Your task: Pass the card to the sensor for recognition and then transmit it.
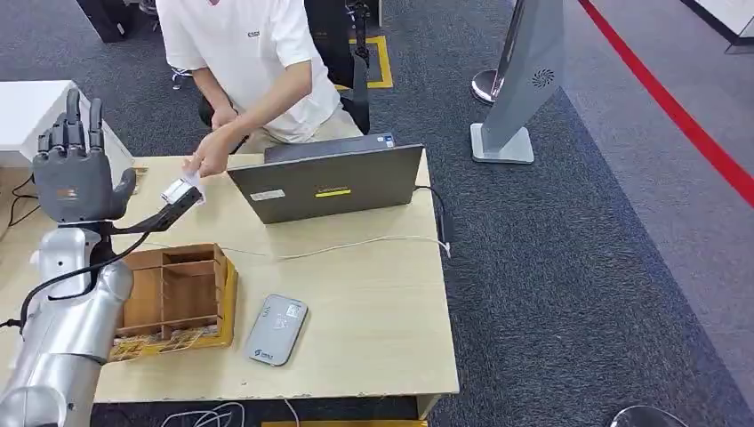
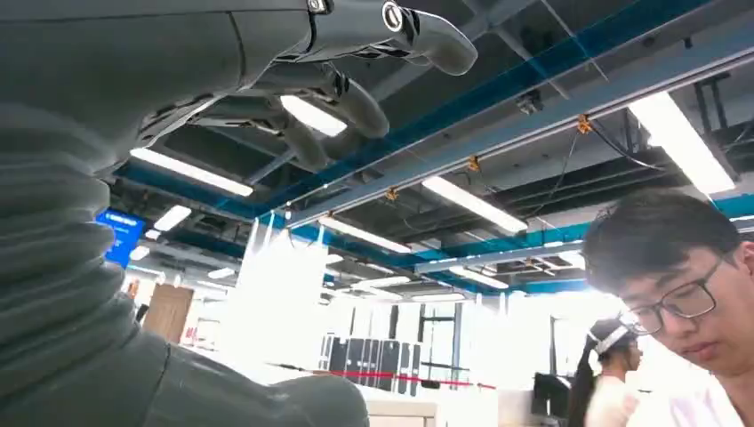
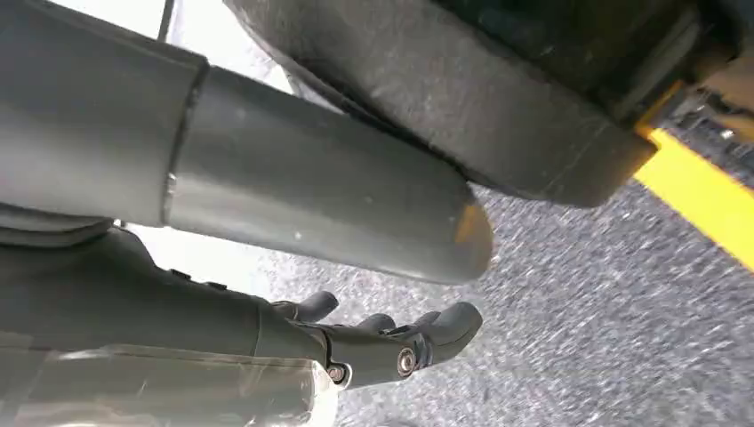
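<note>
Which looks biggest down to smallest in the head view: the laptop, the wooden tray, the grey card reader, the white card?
1. Laptop
2. Wooden tray
3. Grey card reader
4. White card, in the person's hand

The tray lies nearer the camera, yet the laptop looks larger.

Laptop (image 1: 329, 182): the back of the lid carries a yellow strip with small dark lettering, too small to read, and a white sticker near its left corner, likewise illegible. Shirt (image 1: 244, 40): a short dark mark is printed on the chest of the person's white shirt; its letters cannot be made out. Sensor (image 1: 277, 329): the grey device lying on the table bears a small logo at its near end and a pale label at its far end, neither readable. Screen (image 2: 117, 237): in the left wrist view, a blue display on the far wall shows white lines of text, blurred beyond reading.
</note>
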Available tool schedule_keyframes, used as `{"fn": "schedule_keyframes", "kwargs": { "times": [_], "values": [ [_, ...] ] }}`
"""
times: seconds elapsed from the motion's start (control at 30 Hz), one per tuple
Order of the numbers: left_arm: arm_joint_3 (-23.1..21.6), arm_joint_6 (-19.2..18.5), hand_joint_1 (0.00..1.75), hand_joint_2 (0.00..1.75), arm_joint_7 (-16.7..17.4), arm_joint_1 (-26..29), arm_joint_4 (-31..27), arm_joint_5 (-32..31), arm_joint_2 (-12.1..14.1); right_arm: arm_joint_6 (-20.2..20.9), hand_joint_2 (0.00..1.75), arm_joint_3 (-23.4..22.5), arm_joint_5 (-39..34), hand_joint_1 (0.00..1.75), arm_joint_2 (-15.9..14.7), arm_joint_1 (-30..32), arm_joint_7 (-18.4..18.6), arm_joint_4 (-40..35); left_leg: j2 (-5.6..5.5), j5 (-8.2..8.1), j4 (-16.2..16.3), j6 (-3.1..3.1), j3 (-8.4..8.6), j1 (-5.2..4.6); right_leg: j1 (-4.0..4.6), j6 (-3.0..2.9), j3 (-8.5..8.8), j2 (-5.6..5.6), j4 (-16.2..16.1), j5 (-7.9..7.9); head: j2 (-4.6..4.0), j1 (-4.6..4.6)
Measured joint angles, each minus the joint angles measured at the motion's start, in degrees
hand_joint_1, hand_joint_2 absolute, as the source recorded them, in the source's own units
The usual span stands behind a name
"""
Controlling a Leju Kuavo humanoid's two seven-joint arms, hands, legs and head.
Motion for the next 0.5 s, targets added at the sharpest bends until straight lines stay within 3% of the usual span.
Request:
{"fn": "schedule_keyframes", "kwargs": {
  "times": [0.13, 0.23, 0.37, 0.5],
  "values": [
    [-2.89, -3.18, 0.0, 1.75, -0.05, 5.13, -9.7, -0.52, -1.46, 0.04, 0.0, -0.28, -1.5, 0.0, -0.15, 0.02, 0.11, 0.0, 0.0, -0.03, 0.0, 0.01, -0.01, -0.04, -0.02, 0.02, 0.0, 0.0, -0.03, -0.02, 0.0, 0.02],
    [-7.92, -6.38, 0.0, 1.75, 1.7, 11.07, -20.17, -3.01, -1.97, -0.39, 0.0, -0.96, -2.88, 0.0, -0.15, 0.04, 0.74, 0.0, 0.01, -0.13, 0.0, 0.12, -0.03, -0.05, -0.03, 0.1, 0.0, 0.0, -0.04, -0.08, 0.0, 0.02],
    [-15.28, -8.04, 0.0, 1.75, 3.45, 17.59, -31.13, -3.67, -1.16, -1.14, 0.0, -2.06, -3.76, 0.0, -0.15, 0.23, 1.12, 0.0, 0.02, -0.19, 0.0, 0.09, -0.05, -0.04, -0.04, 0.13, -0.02, 0.02, -0.05, -0.11, 0.0, 0.02],
    [-18.4, -8.15, 0.0, 1.75, 3.78, 20.08, -36.51, -3.28, 0.15, -1.16, 0.0, -2.84, -4.02, 0.0, -0.15, 0.36, 1.25, 0.0, 0.01, -0.19, 0.0, 0.09, -0.04, -0.02, -0.03, 0.14, -0.02, 0.0, -0.04, -0.12, 0.0, -0.02]
  ]
}}
